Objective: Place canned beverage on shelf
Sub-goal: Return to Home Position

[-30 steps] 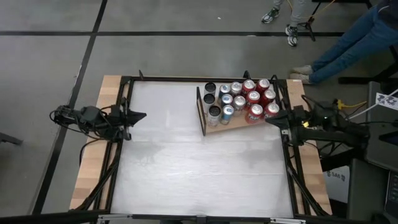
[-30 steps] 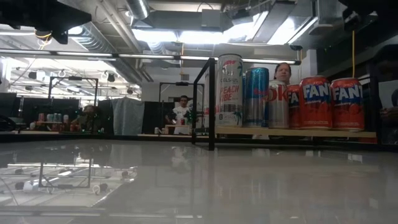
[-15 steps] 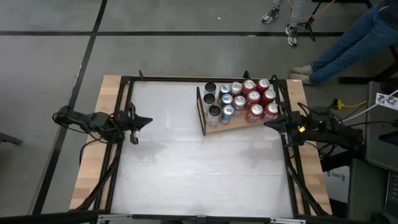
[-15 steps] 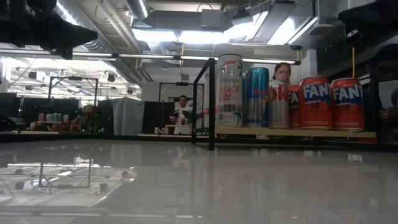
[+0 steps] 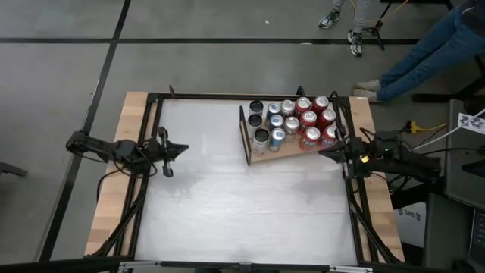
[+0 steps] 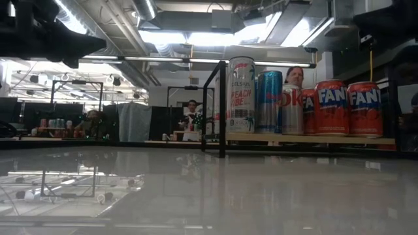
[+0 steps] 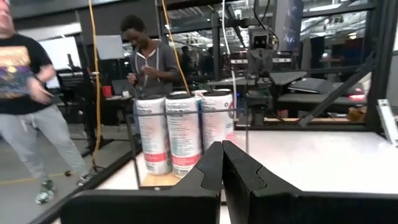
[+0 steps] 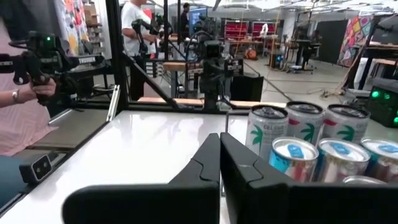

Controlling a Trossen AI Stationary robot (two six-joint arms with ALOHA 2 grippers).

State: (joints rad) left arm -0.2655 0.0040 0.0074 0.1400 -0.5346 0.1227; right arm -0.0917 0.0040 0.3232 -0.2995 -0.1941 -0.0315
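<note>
The shelf is a light wooden board with a black upright frame at its left end. It lies at the table's far right. Several cans stand upright on it in rows: red, silver-blue and dark ones. The low view shows the cans standing by their bases on the board. My left gripper hovers shut at the table's left edge, pointing level at the shelf. My right gripper hovers shut at the right edge, just near of the cans.
The white tabletop spreads wide between the two arms and toward the near edge. A black rail frame runs around the table. People stand and sit beyond the far and right sides.
Both arms have sunk toward the table, each keeping its gripper shut and pointing level. My left gripper has also shifted slightly toward the near edge. The shelf and its cans have stayed put.
</note>
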